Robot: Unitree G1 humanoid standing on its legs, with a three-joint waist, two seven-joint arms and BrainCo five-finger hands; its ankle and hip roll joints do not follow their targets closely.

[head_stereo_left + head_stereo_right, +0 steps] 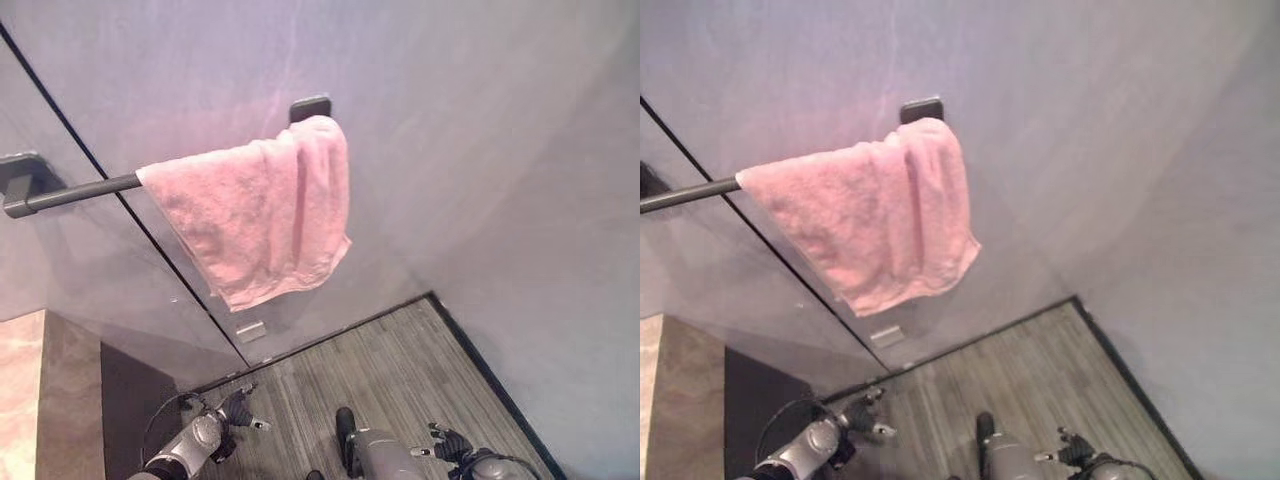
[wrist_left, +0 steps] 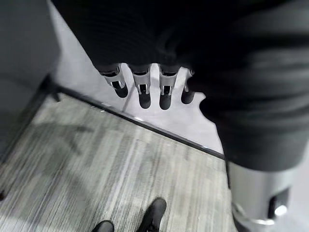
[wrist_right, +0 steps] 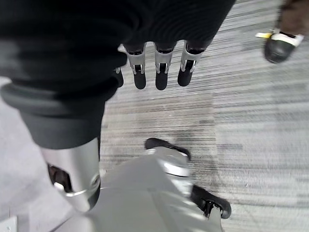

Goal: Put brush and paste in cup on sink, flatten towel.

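Note:
A pink towel [image 1: 265, 205] hangs bunched and crooked over the right end of a dark wall bar [image 1: 70, 193], with one corner drooping low. Both hands hang far below it, well above the floor. My left hand [image 1: 240, 410] is at the lower left and my right hand [image 1: 450, 443] at the lower right. In the wrist views the left fingers [image 2: 145, 89] and the right fingers [image 3: 161, 72] are relaxed and hold nothing. No brush, paste or cup is in sight.
A stone-topped counter [image 1: 30, 390] stands at the lower left against the wall. A small plate [image 1: 250, 331] sits low on the wall under the towel. The floor [image 1: 400, 370] is grey and striped. A person's shoe [image 3: 280, 46] stands on it nearby.

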